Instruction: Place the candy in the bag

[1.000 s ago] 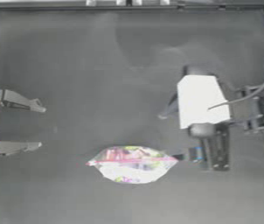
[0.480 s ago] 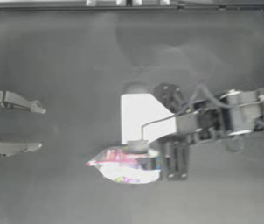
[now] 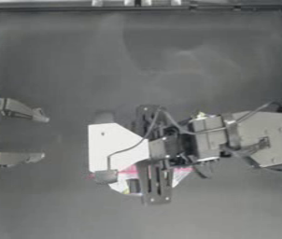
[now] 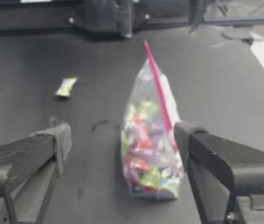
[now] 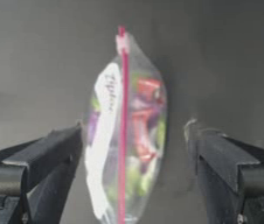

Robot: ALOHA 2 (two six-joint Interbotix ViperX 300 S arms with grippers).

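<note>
**A:** Where's the working tool?

**B:** The right gripper (image 5: 134,162) is over the bag (image 5: 128,131), at about six o'clock from the table's centre in the overhead view. Its jaws are spread, one on each side of the bag, nothing clenched yet. From above, the arm hides most of the bag; only its pale edge and a pink sliver peek out beneath the right gripper (image 3: 153,179).

**A:** And the other one?

**B:** The left gripper (image 4: 119,144) waits at nine o'clock by the table's edge, jaws apart, empty.

**A:** Where's the candy?

**B:** In the left wrist view, the candy (image 4: 66,86) lies on the bare table (image 4: 52,52), well apart from the bag (image 4: 149,144). I can't find it from overhead; the arm may cover it.

**A:** How will the bag handle?

**B:** I'd guess light, soft and slippery: thin film that crumples, with loose sweets shifting inside. Best held along the stiffer pink seal strip (image 5: 123,109), near one end.

**A:** And the candy?

**B:** Probably tiny and light, skidding easily. Pinch its middle.
</note>
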